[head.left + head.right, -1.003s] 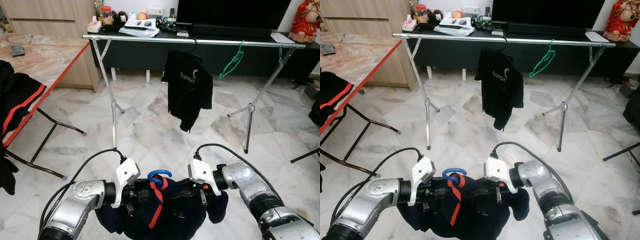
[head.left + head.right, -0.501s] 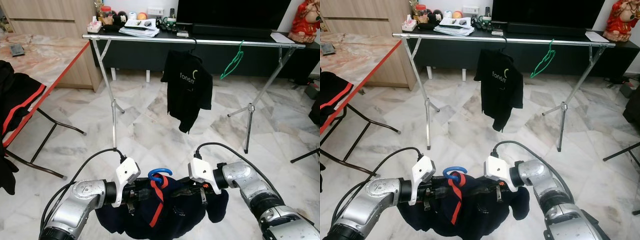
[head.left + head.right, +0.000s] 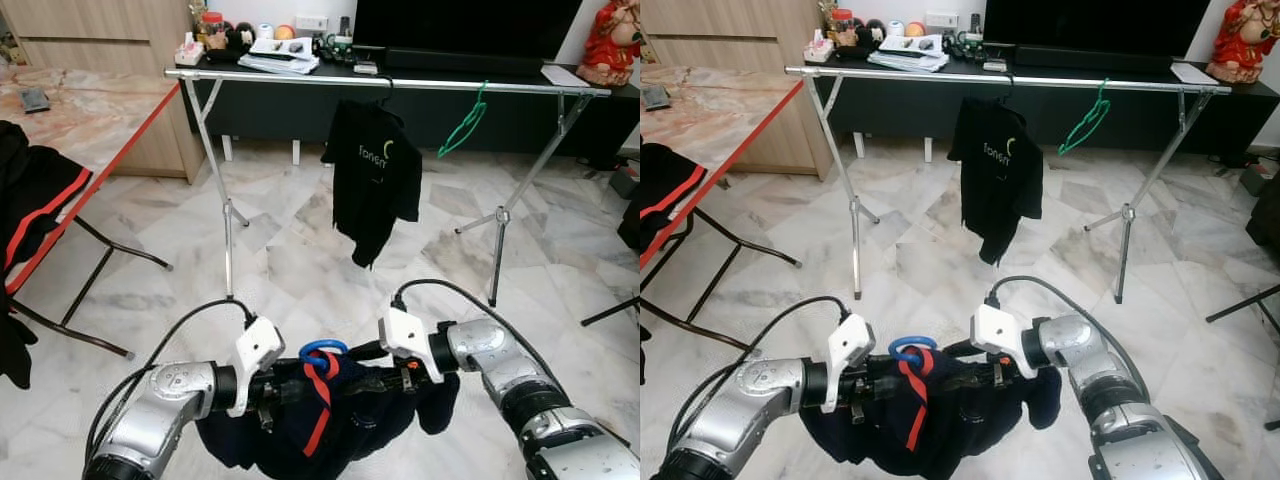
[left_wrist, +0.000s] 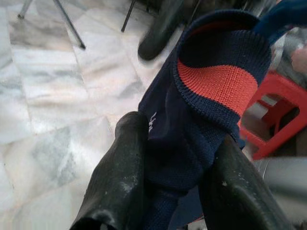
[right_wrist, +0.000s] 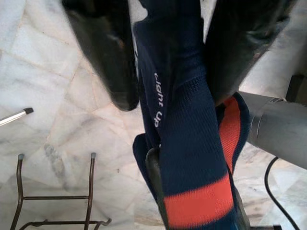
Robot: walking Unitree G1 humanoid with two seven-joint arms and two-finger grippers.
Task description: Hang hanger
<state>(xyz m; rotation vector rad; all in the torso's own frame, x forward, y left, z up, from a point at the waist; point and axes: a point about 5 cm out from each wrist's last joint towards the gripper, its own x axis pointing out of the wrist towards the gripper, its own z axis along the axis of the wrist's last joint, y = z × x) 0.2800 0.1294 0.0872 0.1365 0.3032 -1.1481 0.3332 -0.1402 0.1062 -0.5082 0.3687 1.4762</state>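
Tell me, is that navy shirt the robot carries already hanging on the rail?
Not yet. The navy shirt, on its blue hanger, is held between the left gripper and right gripper, low before the rail.

hanging black shirt point(image 3: 375, 175) — swung slightly left | both arms — shifted slightly right

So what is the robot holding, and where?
Both grippers, left and right, pinch the navy shirt on its blue hanger, one at each shoulder.

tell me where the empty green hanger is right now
The green hanger hangs on the clothes rail toward the robot's right in the eye views, just right of the hanging black t-shirt, near the rail's right legs.
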